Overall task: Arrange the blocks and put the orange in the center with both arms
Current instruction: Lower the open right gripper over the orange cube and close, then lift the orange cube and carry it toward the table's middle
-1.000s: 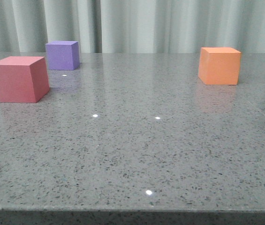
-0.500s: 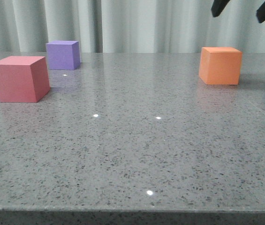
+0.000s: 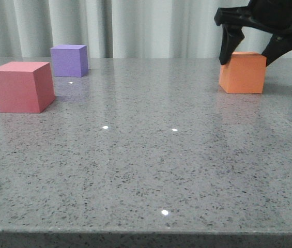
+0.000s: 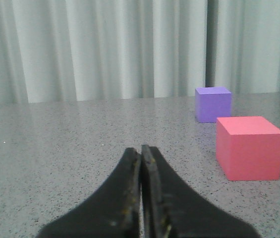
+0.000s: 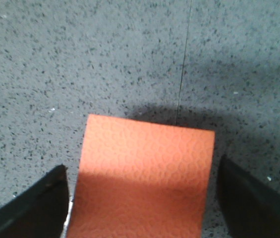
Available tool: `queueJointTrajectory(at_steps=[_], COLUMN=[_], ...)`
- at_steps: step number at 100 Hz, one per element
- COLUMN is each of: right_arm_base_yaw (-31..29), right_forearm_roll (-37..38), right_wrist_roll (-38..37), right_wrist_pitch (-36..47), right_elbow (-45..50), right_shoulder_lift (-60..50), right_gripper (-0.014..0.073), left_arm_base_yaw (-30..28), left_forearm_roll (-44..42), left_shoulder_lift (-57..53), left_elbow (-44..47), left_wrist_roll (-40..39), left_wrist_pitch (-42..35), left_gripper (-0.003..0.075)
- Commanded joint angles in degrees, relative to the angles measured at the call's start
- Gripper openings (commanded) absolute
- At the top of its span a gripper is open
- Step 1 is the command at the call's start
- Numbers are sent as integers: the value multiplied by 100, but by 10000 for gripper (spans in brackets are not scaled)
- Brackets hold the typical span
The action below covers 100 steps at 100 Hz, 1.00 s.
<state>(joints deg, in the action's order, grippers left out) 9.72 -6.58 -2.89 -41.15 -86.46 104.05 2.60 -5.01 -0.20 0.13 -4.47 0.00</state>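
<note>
The orange cube (image 3: 242, 73) sits on the grey table at the back right. My right gripper (image 3: 250, 53) is open and hangs just over it, one finger on each side. In the right wrist view the orange cube (image 5: 144, 173) lies between the two spread fingers (image 5: 35, 206), with small gaps. The pinkish-red cube (image 3: 21, 87) stands at the left and the purple cube (image 3: 69, 60) behind it. In the left wrist view my left gripper (image 4: 141, 151) is shut and empty, low over the table, with the pinkish-red cube (image 4: 249, 148) and purple cube (image 4: 212, 104) off to one side.
The speckled grey table (image 3: 146, 165) ends in a front edge near the bottom of the front view. Pale curtains (image 3: 146, 26) hang behind the table. A thin seam (image 5: 183, 59) runs across the table top beyond the orange cube.
My right gripper has come down from the top of the front view to just over the orange cube, fingers open around it. The cubes have not moved.
</note>
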Motion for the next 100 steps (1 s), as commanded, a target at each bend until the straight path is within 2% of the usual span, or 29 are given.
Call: queueJointTrajectory(at_steps=[1, 11, 32, 58, 79, 100], right_arm_base_yaw=[13, 13, 159, 1076, 1792, 2119], right_forearm_roll=[59, 59, 48, 195, 932, 1207], right_wrist_roll=[64, 64, 6, -643, -1570, -1977], right_wrist_pitch=[197, 190, 4, 166, 133, -179], right_elbow=[-207, -212, -569, -1238, -1908, -2567], right_shoulder_lift=[-257, -279, -291, -188, 322, 891], right_gripper=[461, 379, 378, 378, 378, 378], left_arm_base_yaw=[-14, -14, -14, -14, -14, -14], left_forearm_roll=[9, 9, 9, 9, 9, 9], left_shoulder_lift=[-208, -208, -208, -208, -208, -208], left_elbow=[240, 240, 240, 240, 240, 240], left_wrist_roll=[-24, -24, -24, -24, -24, -24], left_wrist_pitch=[-468, -468, -468, -468, -468, -468], left_gripper=[-20, -20, -20, -20, -20, -20])
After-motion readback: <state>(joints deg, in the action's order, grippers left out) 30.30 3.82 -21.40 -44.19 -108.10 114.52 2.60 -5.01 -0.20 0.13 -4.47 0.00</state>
